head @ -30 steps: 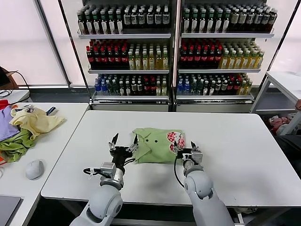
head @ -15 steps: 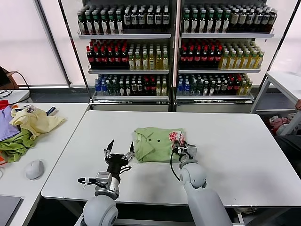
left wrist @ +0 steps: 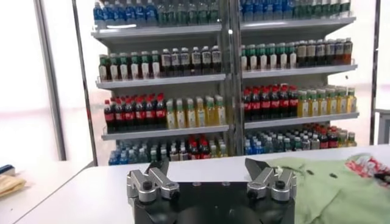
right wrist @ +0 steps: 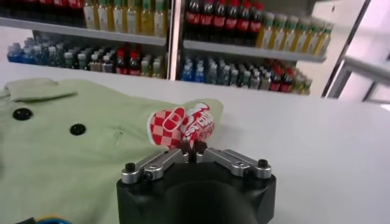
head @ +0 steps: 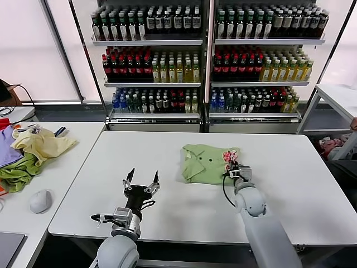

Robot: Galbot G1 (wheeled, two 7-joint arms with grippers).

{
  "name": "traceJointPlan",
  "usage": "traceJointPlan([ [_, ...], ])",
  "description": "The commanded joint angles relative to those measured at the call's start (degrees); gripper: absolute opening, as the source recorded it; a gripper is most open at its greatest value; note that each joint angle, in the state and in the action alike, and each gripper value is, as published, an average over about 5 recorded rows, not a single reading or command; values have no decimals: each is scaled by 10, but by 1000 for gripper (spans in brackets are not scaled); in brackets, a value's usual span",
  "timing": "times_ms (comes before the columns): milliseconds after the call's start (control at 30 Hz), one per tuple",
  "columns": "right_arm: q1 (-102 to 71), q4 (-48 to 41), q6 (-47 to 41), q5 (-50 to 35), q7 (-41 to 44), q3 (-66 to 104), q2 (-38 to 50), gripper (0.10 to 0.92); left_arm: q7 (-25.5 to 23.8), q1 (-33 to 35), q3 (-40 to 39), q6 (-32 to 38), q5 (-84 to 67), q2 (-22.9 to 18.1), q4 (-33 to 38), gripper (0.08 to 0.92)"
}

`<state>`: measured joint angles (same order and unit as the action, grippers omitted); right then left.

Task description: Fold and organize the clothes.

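The folded light green polo shirt [head: 203,164] lies on the white table [head: 167,215], right of centre, with its collar and buttons showing. Its red-and-white print [right wrist: 180,125] sits at the folded edge on the right. My right gripper [head: 234,168] is at that edge, shut on the cloth beside the print; in the right wrist view the right gripper [right wrist: 194,146] pinches the printed fabric. My left gripper [head: 141,181] stands open above bare table to the shirt's left, apart from it. In the left wrist view the left gripper [left wrist: 207,167] holds nothing, and the shirt [left wrist: 329,189] lies off to one side.
A side table on the left carries a pale yellow garment [head: 42,142], a darker green cloth [head: 17,172], a purple cloth [head: 5,149] and a grey mouse [head: 40,201]. Shelves of bottles [head: 206,61] stand behind the table. Another white table [head: 337,95] is at far right.
The right gripper shut on the shirt's printed edge and dragged the shirt to the right and a little farther away. The left gripper drew back toward the front edge, still open.
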<state>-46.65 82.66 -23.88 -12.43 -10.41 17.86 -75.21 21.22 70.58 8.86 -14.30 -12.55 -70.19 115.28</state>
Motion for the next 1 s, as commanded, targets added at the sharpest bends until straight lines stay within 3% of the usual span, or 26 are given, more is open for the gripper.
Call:
traceJointPlan([
  [33, -45, 49, 185, 44, 50, 22, 72, 176, -2, 4, 1, 1, 15, -1, 9, 823],
  [267, -158, 153, 252, 43, 32, 71, 60, 374, -6, 16, 1, 5, 32, 1, 24, 823],
  [767, -369, 347, 240, 7, 34, 157, 47, 790, -21, 36, 2, 6, 30, -2, 57, 823],
  [1000, -406, 379, 207, -8, 42, 155, 32, 822, -28, 45, 0, 0, 29, -3, 70, 823],
])
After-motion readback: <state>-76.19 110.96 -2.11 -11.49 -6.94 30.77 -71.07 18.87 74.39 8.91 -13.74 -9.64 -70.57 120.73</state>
